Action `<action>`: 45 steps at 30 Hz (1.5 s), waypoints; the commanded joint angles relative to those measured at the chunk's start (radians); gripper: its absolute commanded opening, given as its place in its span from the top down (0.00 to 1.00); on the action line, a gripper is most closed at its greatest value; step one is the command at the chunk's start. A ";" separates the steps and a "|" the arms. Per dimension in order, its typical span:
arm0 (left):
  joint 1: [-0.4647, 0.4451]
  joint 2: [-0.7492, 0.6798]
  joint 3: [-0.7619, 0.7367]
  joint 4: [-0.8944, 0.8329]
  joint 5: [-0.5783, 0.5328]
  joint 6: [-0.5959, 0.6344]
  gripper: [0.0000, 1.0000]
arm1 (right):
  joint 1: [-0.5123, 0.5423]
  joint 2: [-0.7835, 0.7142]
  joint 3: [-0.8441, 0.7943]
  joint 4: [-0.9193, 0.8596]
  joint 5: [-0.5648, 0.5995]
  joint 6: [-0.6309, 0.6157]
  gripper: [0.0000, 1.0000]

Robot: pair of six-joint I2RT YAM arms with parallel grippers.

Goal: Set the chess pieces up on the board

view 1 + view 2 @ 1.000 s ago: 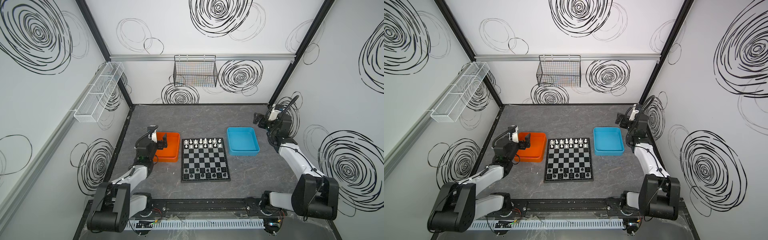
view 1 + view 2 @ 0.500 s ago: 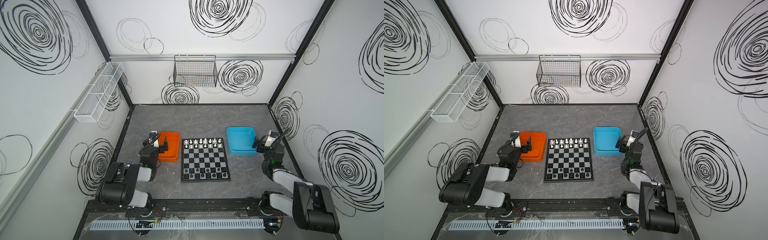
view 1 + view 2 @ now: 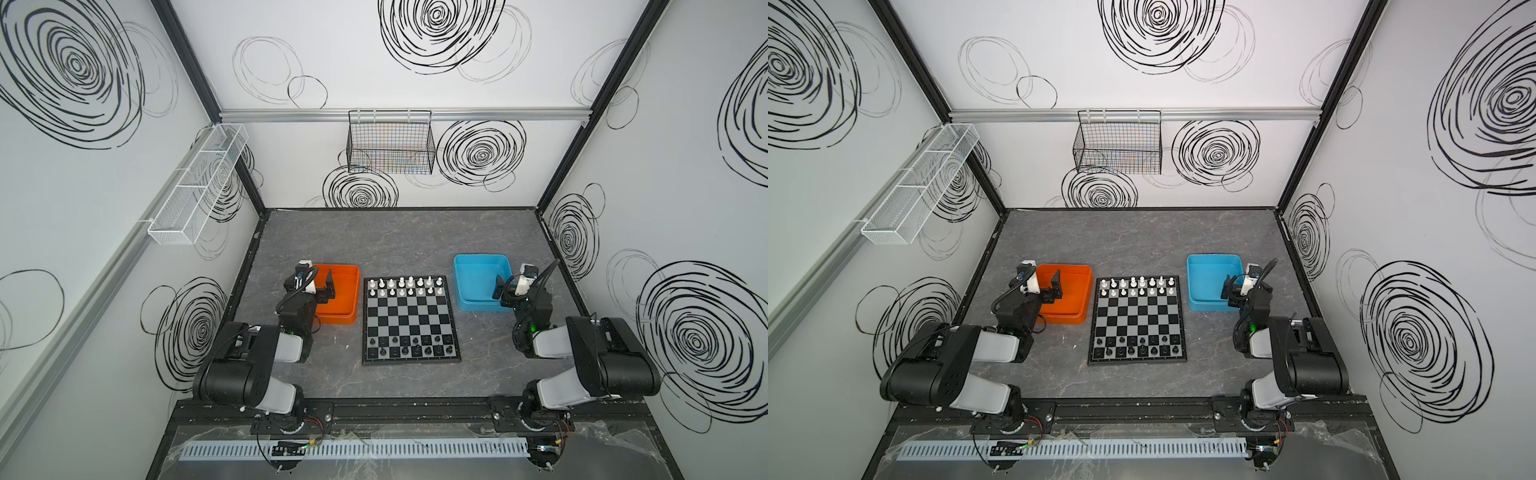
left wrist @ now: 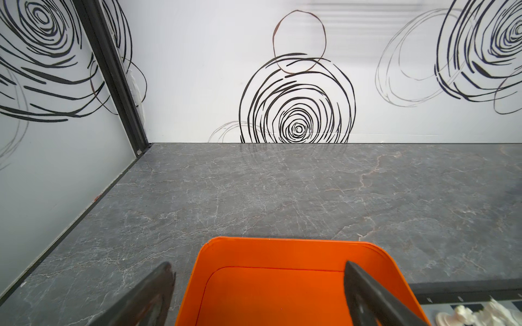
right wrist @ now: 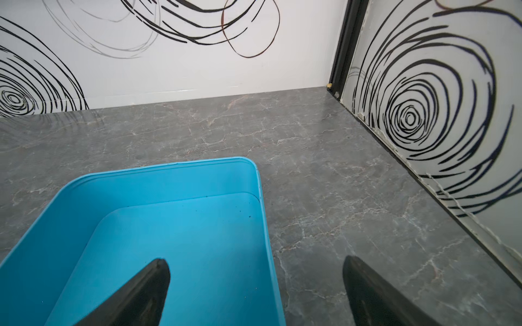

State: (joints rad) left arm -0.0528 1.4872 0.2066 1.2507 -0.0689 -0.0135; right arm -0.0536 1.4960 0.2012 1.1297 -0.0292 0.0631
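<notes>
Above the outer wall of the orange tray [image 3: 343, 299], the left pincer [image 4: 257, 265] hangs with its jaws spread wide and nothing gripped; one finger is over the table [image 3: 395, 241] just outside the tray, the other over the tray's floor. Across the scene, the right pincer [image 5: 255, 259] is likewise wide open and holds nothing. It straddles the outer wall of the blue tray [image 3: 478, 286], one finger over the tray's floor and one over the table beside it.

Between the two trays, apart from both, the board [image 3: 409, 316] lies flat on the table. All the chess pieces [image 3: 409, 286] that show stand upright on it: the white ones fill the two rows at its far edge, the black ones [image 3: 409, 347] the two rows at its near edge. Both pincers are well apart from the pieces.
</notes>
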 commanded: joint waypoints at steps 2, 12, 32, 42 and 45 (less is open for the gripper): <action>0.004 0.008 -0.013 0.110 0.003 0.006 0.04 | -0.002 -0.020 0.039 -0.016 0.019 0.004 0.00; -0.001 0.007 -0.016 0.108 -0.003 0.008 0.04 | -0.002 -0.021 0.029 0.010 0.018 0.001 0.00; -0.024 0.007 -0.023 0.125 -0.042 0.020 0.04 | -0.002 -0.022 0.030 0.008 0.017 0.001 0.00; -0.024 0.005 -0.028 0.134 -0.047 0.021 0.04 | -0.005 -0.021 0.027 0.010 0.012 0.003 0.00; -0.037 0.009 -0.035 0.153 -0.072 0.027 0.04 | -0.005 -0.021 0.028 0.011 0.012 0.002 0.00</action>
State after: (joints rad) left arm -0.0776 1.4879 0.1833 1.3006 -0.1139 -0.0067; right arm -0.0563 1.4910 0.2127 1.1233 -0.0204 0.0669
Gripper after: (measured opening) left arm 0.959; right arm 0.999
